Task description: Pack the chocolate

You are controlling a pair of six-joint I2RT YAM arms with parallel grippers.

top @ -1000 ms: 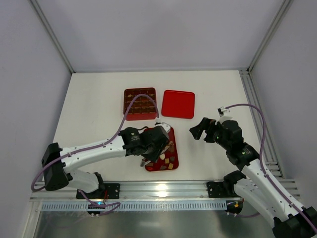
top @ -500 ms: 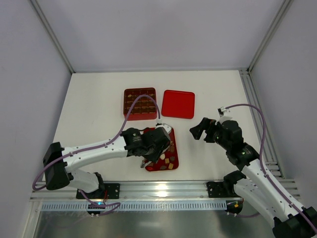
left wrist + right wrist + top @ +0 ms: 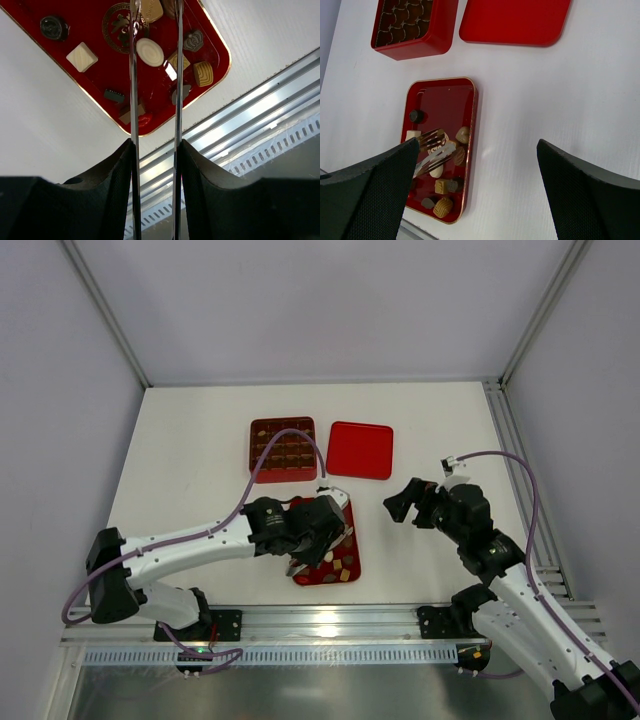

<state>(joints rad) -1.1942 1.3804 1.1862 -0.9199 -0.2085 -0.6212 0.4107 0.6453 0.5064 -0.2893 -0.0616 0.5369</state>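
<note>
White table (image 3: pixel 190 455) under the chocolate (image 3: pixel 150 52); pale walls (image 3: pixel 320 300); aluminium rail (image 3: pixel 330 621)

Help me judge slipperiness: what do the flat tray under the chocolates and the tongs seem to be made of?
The tray: glossy red with a gold edge and sharp highlights, probably plastic or lacquered card. The tongs: thin, mirror-bright blades, likely polished steel.

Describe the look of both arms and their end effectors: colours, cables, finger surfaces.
Both the left arm and the right arm have white tubular links with black joints. A loose lilac cable runs along each. The left end effector and the right end effector are black, each with two broad fingers in a fine dimpled texture. No markings are legible.
</note>
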